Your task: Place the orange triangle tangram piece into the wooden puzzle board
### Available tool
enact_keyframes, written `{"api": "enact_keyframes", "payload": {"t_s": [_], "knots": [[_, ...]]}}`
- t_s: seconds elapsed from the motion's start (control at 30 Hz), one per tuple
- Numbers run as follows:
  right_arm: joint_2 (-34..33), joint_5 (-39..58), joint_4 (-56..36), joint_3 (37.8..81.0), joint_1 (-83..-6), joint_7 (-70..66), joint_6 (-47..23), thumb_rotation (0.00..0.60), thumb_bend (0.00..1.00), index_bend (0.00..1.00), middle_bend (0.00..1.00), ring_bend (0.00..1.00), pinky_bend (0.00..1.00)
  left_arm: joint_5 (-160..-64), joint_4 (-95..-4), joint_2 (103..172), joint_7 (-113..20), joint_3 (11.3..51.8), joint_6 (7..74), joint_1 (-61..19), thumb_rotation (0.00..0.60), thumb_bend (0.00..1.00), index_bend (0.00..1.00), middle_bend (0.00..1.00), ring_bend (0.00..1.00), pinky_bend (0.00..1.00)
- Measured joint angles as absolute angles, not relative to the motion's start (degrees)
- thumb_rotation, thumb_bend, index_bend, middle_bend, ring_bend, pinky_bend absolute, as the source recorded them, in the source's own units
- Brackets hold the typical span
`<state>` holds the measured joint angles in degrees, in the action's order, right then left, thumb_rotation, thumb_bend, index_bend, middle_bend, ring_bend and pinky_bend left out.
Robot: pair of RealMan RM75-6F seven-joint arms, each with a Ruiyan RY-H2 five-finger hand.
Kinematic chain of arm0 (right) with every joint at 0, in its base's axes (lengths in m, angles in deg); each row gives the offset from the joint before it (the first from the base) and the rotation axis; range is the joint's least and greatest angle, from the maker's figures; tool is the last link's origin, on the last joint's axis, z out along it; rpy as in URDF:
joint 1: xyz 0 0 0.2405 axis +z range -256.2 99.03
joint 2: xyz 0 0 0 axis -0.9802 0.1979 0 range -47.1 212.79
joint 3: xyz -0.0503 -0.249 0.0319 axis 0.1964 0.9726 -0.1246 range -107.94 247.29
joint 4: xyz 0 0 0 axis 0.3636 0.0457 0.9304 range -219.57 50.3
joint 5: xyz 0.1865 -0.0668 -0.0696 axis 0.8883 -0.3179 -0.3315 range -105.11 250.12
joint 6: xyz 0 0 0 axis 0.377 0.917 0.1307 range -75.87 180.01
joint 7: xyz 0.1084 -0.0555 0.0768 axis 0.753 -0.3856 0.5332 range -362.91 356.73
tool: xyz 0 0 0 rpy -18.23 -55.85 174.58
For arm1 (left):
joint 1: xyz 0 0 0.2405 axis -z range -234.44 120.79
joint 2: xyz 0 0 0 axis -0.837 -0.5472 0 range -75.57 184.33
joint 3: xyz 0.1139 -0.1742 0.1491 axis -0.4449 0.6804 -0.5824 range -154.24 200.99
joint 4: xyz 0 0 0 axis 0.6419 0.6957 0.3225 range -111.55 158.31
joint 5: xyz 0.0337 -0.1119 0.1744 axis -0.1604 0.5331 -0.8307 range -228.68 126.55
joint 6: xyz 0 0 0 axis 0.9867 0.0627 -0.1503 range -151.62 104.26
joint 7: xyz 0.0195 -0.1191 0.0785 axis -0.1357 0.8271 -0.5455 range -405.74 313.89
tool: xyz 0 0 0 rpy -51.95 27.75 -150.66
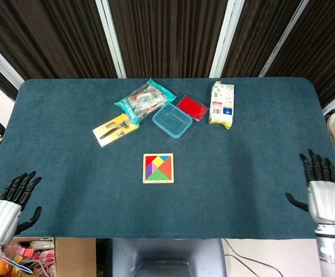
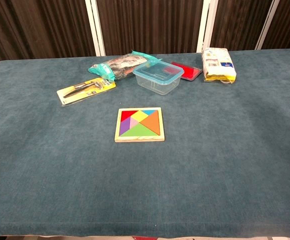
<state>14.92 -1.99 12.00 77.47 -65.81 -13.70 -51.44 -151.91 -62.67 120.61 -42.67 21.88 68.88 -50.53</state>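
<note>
The wooden puzzle board (image 1: pixel 145 168) (image 2: pixel 117 125) lies flat near the middle of the table, its coloured pieces filling it. The orange triangle (image 1: pixel 167 167) (image 2: pixel 153 124) sits in the board's right side, flush with the other pieces. My right hand (image 1: pixel 322 195) hovers at the table's right front corner, far from the board, fingers spread and holding nothing. My left hand (image 1: pixel 7 204) is off the table's left front corner, also spread and empty. Neither hand shows in the chest view.
Behind the board stand a clear plastic box (image 1: pixel 171 120) (image 2: pixel 158 76), a red flat case (image 1: pixel 192 107), a white and yellow packet (image 1: pixel 222 104) (image 2: pixel 218 64), a teal bag (image 1: pixel 144 98) and a yellow carded tool (image 1: pixel 115 129) (image 2: pixel 85 89). A cardboard box (image 1: pixel 29 257) sits below the left front edge.
</note>
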Motion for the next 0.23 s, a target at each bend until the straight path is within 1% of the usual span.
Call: {"api": "enact_keyframes", "payload": {"t_s": [0.13, 0.23], "knots": [[15.49, -5.08, 8.84, 77.54, -72.21, -8.62, -57.76, 0.600, 0.25, 0.00, 0.00, 0.00, 0.00, -151.99, -63.07, 120.45, -43.10, 21.49, 68.82, -50.60, 0.600, 0.46, 0.00, 0.00, 0.00, 0.13], [16.06, -6.23, 7.94, 77.13, -73.11, -6.95, -57.32, 0.600, 0.25, 0.00, 0.00, 0.00, 0.00, -151.93, -63.02, 120.28, -42.71, 21.35, 68.77, -50.62, 0.600, 0.46, 0.00, 0.00, 0.00, 0.12]]}}
